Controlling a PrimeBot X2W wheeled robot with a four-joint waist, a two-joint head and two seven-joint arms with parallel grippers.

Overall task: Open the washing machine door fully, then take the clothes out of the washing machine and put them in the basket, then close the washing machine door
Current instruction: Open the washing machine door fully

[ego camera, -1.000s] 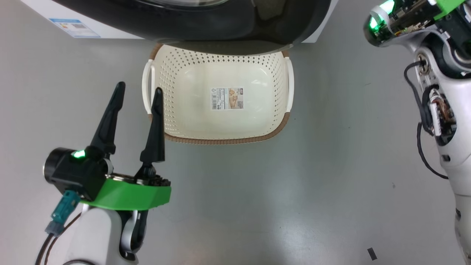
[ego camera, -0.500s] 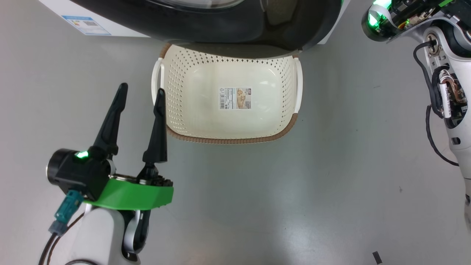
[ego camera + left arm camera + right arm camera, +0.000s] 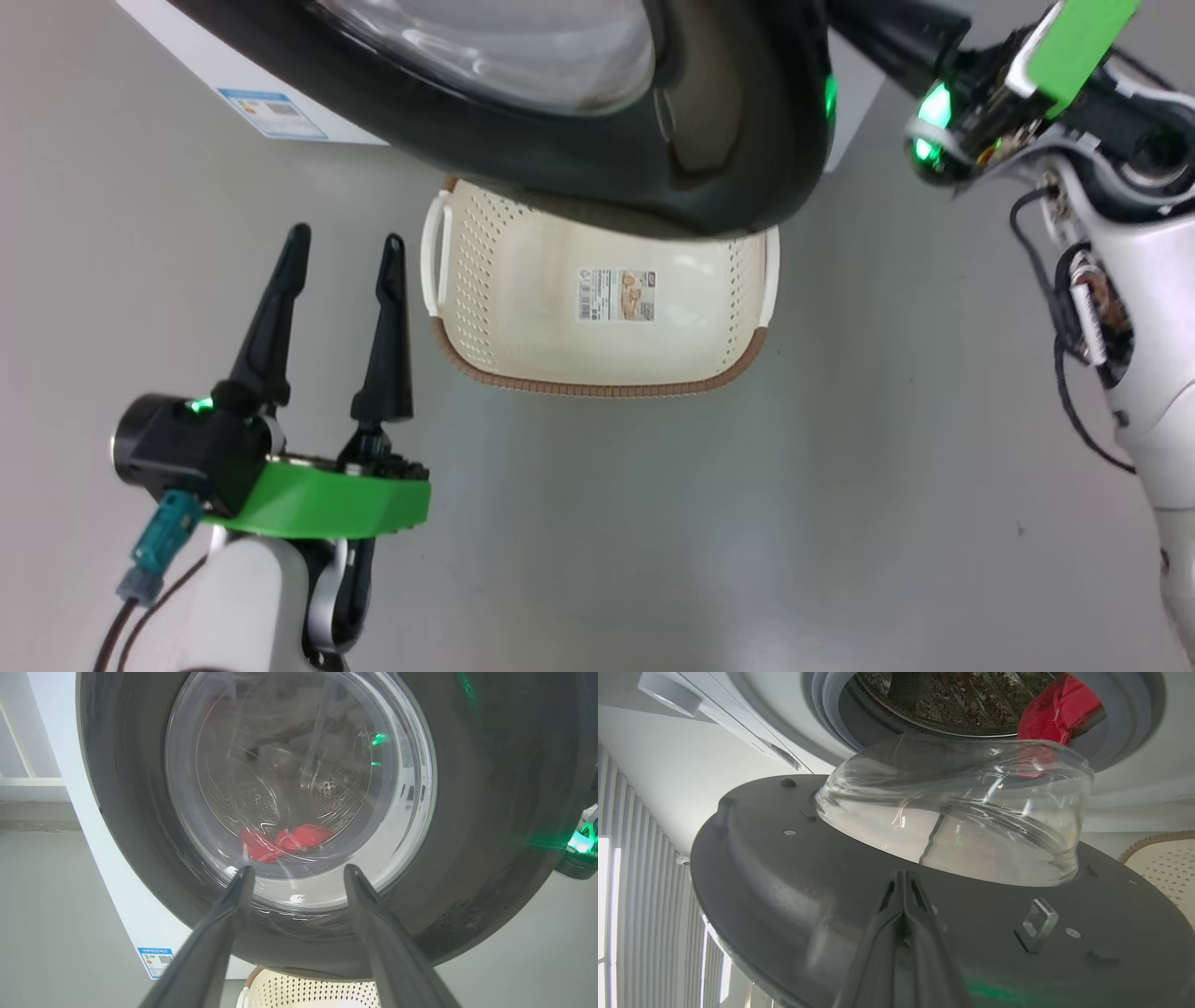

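L gripper (image 3: 345, 235) hangs over the floor (image 3: 653, 523) at its left side, fingers spread wide, nothing in them, just off the basket's left handle. Leave it parked there for now.

Centre: washing machine (image 3: 51, 742) w/ its door (image 3: 728, 140) swung part-way out, overhanging the far rim of the basket (image 3: 597, 387). Clothes (image 3: 280, 842) lie low in the drum, visible thru the glass.

R gripper (image 3: 901, 872): fingers pinched tight together, holding nothing, tips set at the door's inner face just below the glass bowl. Reads as a push, not a grab.

Step in hand, by my read: door to full-open, so it's early in the task. To do it well, push on the flat inner panel, not the glass. Follow the hinge arc, and keep clear of the metal latch hook to the right of the tips. The door sweeps above the basket, so watch it doesn't nudge it.

Materials:
- Door: glossy black outside, matte grey inside w/ small screws.
- Bowl: clear, bulging, slick.
- Drum: perforated steel.
- Clothes: red, soft, crumpled.
- Basket: cream plastic w/ holes, brown woven rim, sticker on its bottom, empty.
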